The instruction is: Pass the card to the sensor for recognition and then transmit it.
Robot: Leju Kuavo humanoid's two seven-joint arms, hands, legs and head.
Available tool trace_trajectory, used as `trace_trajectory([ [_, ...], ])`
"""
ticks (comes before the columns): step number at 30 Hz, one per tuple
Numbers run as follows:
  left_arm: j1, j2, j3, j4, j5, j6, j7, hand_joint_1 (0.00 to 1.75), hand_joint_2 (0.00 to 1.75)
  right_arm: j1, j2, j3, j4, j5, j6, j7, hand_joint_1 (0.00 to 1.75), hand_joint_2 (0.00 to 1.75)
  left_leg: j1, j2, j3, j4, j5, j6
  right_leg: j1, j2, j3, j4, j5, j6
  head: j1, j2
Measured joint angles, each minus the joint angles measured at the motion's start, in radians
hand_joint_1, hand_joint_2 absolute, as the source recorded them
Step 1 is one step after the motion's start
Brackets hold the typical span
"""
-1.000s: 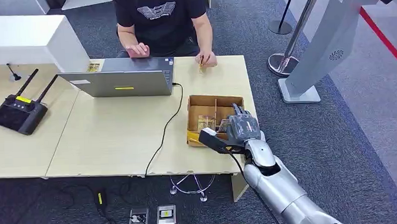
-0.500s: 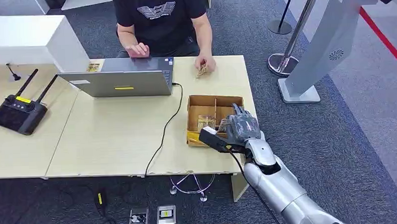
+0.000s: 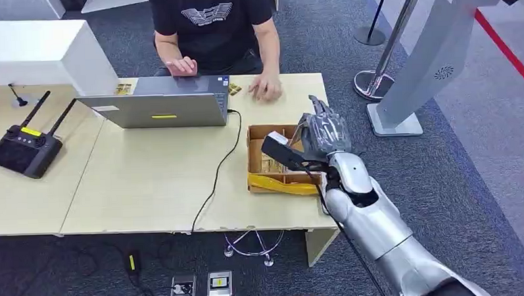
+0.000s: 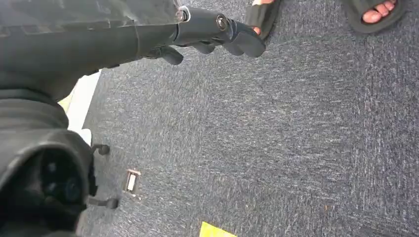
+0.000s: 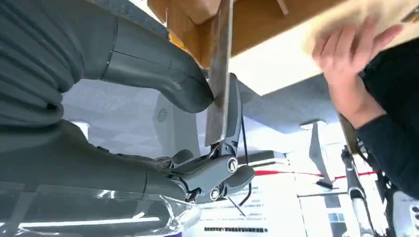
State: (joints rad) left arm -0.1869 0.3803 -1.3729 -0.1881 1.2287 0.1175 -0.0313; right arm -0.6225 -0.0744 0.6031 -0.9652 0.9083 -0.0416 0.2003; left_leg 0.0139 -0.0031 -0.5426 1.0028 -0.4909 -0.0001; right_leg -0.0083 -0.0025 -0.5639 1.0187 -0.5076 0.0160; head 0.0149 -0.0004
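The right hand (image 3: pixel 323 134) is above the far right corner of the cardboard box (image 3: pixel 261 131), clear of its compartments. In the right wrist view the card (image 5: pixel 219 74) is seen edge-on, pinched between the thumb (image 5: pixel 163 81) and a darker finger. The grip bears on a narrow part of the card; most of its length projects free past the fingers.

The left hand (image 4: pixel 207 34) hangs over the carpet (image 4: pixel 296 148), fingers loosely curled, holding nothing.

Judged state of task: the card is out of the box and in hand; presentation to the sensor and hand-over are not yet done. No view identifies the sensor with certainty. The laptop (image 3: pixel 156 109) stands beyond the box on the desk (image 3: pixel 149 185), and the person's hand (image 3: pixel 265 88) rests on the desk just beyond the box, beside the laptop's corner.

Likely faults from this point:

- Card slip or rotation — the pinch is narrow, so a fast wrist swing could turn the card in the fingers or drop it.
- Snagging — the black cable (image 3: pixel 222 169) runs across the desk alongside the box; a low transit could catch it or the box wall.
- Contact with the person — their hand lies close to the probable path toward the laptop.
- Failed read — a card presented edge-on would probably not register.
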Motion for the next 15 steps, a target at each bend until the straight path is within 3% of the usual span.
trace_trajectory([
  [15, 0.0, -0.005, -0.009, 0.0, 0.0, 0.008, -0.001, 0.0, 0.0, -0.001, 0.0, -0.015, -0.061, 0.003, -0.069, -0.018, 1.75, 1.75, 0.0, 0.0, 0.0, 0.0, 0.0, 0.0, 0.0, 0.0, 0.0, 0.0, 0.0, 0.0, 0.0, 0.0],
])
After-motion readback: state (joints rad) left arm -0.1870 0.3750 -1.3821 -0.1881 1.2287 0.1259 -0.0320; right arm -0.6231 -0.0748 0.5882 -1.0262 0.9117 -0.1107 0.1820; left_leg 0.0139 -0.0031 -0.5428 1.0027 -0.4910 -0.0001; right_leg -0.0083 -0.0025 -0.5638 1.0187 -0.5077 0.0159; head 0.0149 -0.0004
